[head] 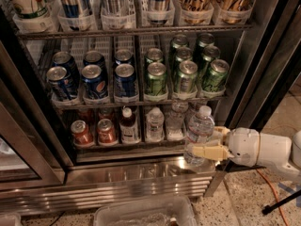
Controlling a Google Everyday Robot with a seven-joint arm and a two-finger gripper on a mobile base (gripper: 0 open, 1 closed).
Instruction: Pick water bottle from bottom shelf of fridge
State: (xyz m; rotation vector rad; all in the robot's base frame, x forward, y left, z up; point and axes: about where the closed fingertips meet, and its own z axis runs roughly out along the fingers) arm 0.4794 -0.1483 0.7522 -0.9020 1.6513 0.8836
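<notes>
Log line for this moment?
phase: bottle grasped | gripper: shut on water bottle, at right front of bottom shelf | water bottle: near upright, over steel base

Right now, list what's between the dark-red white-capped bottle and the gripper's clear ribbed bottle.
Camera view: two clear plastic bottles on the bottom shelf; the gripper holds the water bottle outside it.
</notes>
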